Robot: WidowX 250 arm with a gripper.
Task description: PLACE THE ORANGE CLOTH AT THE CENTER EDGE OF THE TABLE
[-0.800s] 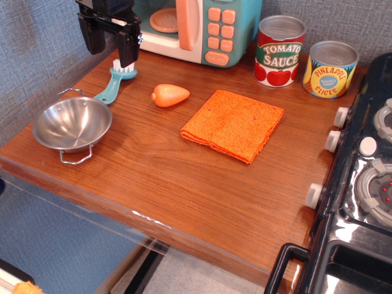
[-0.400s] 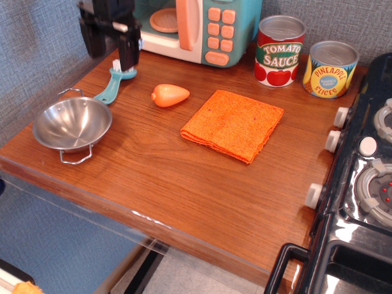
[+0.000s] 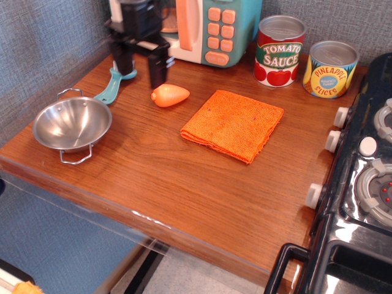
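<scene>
A: Observation.image view, going from the left: a steel bowl (image 3: 72, 125) sits near the front-left corner of the counter (image 3: 184, 190), with a teal brush (image 3: 114, 86) just behind it. Above the brush hangs the claw (image 3: 140, 64), fingers spread wide and gripping nothing.

B: And the orange cloth (image 3: 233, 125)?

A: Flat and folded, roughly mid-counter, well back from the front edge and well apart from the claw. It has not been picked up.

B: What sits between them?

A: The toy carrot (image 3: 169, 95), just beside the claw's right finger. I'd judge that the main risk: a low sweep toward the cloth could knock the carrot and roll it into the cloth.

B: Anything else?

A: The cloth is layered, so a shallow pinch might lift only the top fold and let it unfold as it's dragged. Pulled too far forward, it could slide over the rounded edge.

B: And to the right?

A: The toy microwave (image 3: 196, 27) at the back, then the tomato sauce can (image 3: 280, 51), the pineapple can (image 3: 331, 68), and the black stove (image 3: 361, 184) at the far right. None blocks the way to the front centre.
</scene>
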